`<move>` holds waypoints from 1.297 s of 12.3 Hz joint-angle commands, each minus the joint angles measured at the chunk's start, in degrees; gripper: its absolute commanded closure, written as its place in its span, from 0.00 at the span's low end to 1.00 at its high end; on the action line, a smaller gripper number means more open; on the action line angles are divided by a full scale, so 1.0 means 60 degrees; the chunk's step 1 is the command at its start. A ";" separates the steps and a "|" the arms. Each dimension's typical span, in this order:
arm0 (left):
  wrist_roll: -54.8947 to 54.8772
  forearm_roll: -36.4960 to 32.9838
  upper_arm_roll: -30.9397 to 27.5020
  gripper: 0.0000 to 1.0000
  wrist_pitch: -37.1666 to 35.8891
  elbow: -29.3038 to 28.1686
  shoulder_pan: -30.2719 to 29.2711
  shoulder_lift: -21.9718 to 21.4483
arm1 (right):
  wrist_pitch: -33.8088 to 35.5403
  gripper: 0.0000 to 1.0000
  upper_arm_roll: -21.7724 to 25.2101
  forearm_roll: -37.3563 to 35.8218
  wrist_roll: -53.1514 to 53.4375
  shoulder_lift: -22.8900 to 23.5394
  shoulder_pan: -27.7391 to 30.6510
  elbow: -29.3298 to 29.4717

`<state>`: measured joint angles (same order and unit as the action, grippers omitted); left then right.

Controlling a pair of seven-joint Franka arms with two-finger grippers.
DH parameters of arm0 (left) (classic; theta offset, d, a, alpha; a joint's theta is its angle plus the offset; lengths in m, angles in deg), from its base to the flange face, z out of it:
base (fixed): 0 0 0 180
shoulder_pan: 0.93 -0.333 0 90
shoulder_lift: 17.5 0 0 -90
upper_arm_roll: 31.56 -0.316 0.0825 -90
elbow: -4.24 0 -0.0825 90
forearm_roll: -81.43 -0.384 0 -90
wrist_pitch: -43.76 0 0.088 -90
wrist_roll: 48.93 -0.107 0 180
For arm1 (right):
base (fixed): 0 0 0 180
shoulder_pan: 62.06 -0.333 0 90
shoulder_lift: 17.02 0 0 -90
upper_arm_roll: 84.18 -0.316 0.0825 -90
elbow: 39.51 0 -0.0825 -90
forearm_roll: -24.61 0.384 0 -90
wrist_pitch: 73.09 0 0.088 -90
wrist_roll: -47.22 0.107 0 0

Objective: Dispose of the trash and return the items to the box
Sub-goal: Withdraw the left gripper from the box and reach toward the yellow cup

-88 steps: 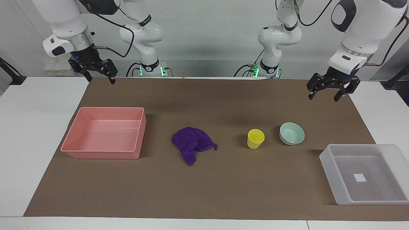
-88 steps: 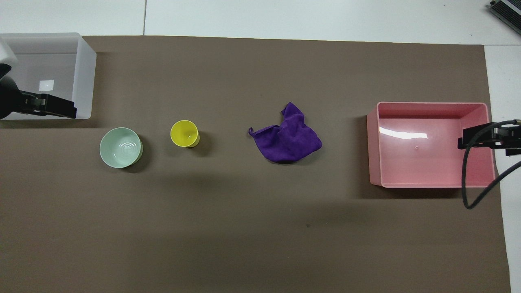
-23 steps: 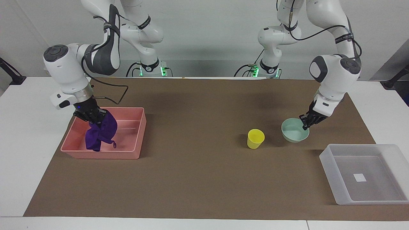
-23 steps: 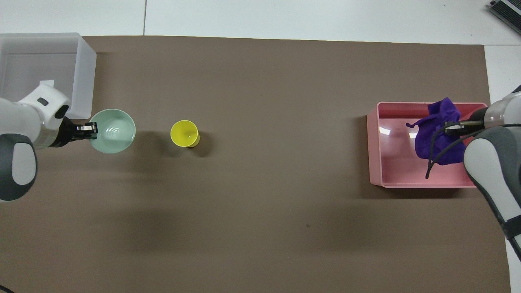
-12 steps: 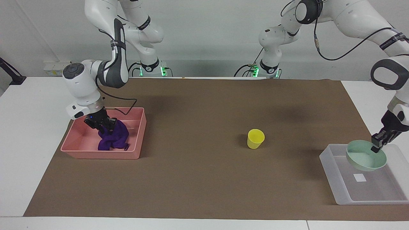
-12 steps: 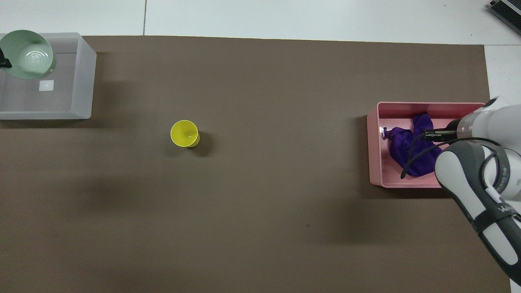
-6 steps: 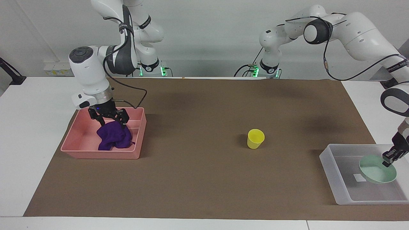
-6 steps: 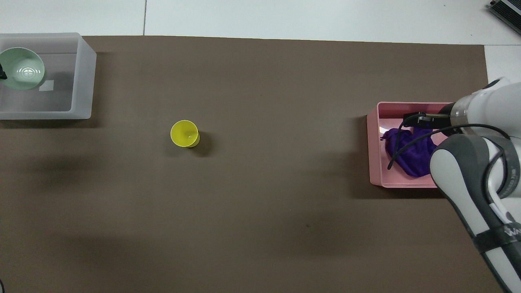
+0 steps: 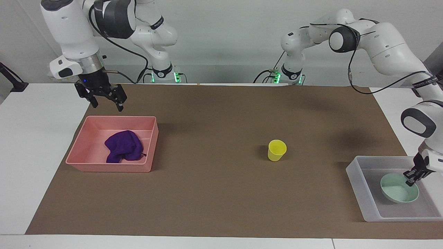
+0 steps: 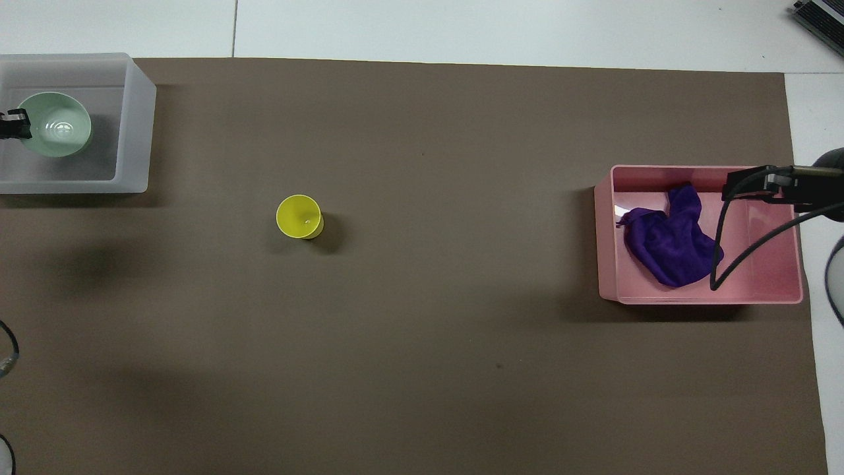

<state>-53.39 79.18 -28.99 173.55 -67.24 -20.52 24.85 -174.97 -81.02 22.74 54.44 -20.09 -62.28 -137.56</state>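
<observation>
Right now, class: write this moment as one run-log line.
rag: in pink tray | bowl: in box | cup: on mat | left gripper: shut on bowl rim | right gripper: open, above pink tray

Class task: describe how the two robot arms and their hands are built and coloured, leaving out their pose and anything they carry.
Both arms are glossy white, made of rounded segments with dark grey joint caps. A black cable runs loosely along the outside of each. Green lights glow at both bases. Each wrist ends in a silver ring, then a black two-fingered hand: the left hand and the right hand. Small white lettering marks a band on the left arm's forearm.
</observation>
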 commanded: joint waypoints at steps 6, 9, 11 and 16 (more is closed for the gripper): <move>-0.1044 -0.0153 0.0085 0.00 -0.0785 -0.0431 0.0698 -0.1501 | 0.1598 0.00 0.0001 0.0032 -0.0281 -0.0264 0.0229 0.0683; -0.0971 -0.0123 0.0085 0.00 -0.0891 -0.2595 0.1575 -0.3434 | 0.1583 0.00 0.0000 0.0032 -0.0368 -0.0352 0.0243 0.0507; -0.0752 -0.0109 0.0085 0.00 -0.1109 -0.3609 0.2482 -0.4344 | 0.1598 0.00 0.0015 0.0032 -0.0310 -0.0367 0.0243 0.0507; 0.1122 -0.0109 0.0099 0.00 -0.0937 -0.5323 0.4345 -0.5035 | 0.1729 0.00 0.0015 0.0047 -0.0280 -0.0367 0.0258 0.0507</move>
<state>-49.33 79.08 -27.43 165.46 -92.19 2.86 -1.76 -165.26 -80.72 22.76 53.77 -21.27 -61.26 -133.49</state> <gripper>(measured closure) 0.000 0.000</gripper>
